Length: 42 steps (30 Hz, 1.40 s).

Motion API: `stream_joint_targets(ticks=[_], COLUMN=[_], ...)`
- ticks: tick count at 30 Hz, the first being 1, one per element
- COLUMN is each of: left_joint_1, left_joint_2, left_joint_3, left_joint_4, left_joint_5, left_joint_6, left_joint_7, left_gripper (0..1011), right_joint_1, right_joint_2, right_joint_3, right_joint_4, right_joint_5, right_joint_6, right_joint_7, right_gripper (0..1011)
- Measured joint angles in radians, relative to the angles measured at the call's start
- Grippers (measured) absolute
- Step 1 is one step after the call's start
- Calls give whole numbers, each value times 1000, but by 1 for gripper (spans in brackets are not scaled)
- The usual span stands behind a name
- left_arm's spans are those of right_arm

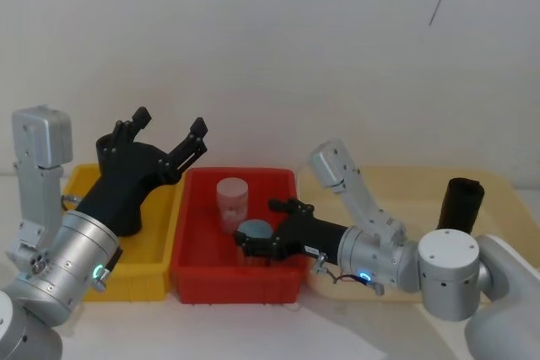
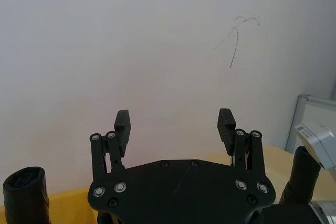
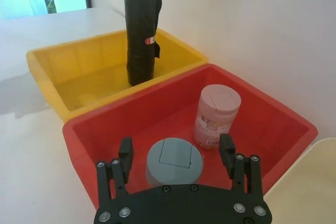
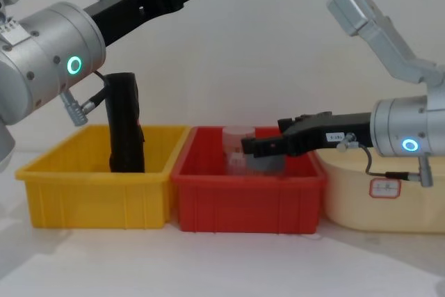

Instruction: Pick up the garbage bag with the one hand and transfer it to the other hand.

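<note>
White tabletop (image 1: 152,326), plain white wall (image 1: 270,40) behind — left gripper (image 1: 169,137) spread wide, empty; right gripper (image 1: 266,225) parted over red bin (image 1: 236,280); garbage bag (image 4: 125,123) upright in yellow bin (image 4: 90,193).

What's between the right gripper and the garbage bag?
In the right wrist view, a grey-lidded jar sits before the right gripper, then the red bin's wall and yellow bin holding the garbage bag.
</note>
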Motion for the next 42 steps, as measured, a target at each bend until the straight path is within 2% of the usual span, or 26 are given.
stream_joint_targets(ticks=[28, 36, 42], left_joint_1=[0, 0, 0], left_joint_2=[0, 0, 0], left_joint_3=[0, 0, 0], left_joint_4=[0, 0, 0], left_joint_5=[0, 0, 0], left_joint_6=[0, 0, 0], left_joint_7=[0, 0, 0], left_gripper=[1002, 1002, 1001], right_joint_1=[37, 43, 44], right_joint_2=[14, 22, 26], right_joint_3=[-41, -58, -65], right_joint_4=[39, 35, 29], right_joint_5=[21, 21, 23], right_joint_6=[25, 29, 30], right_joint_7=[59, 74, 74], right_gripper=[995, 840, 653])
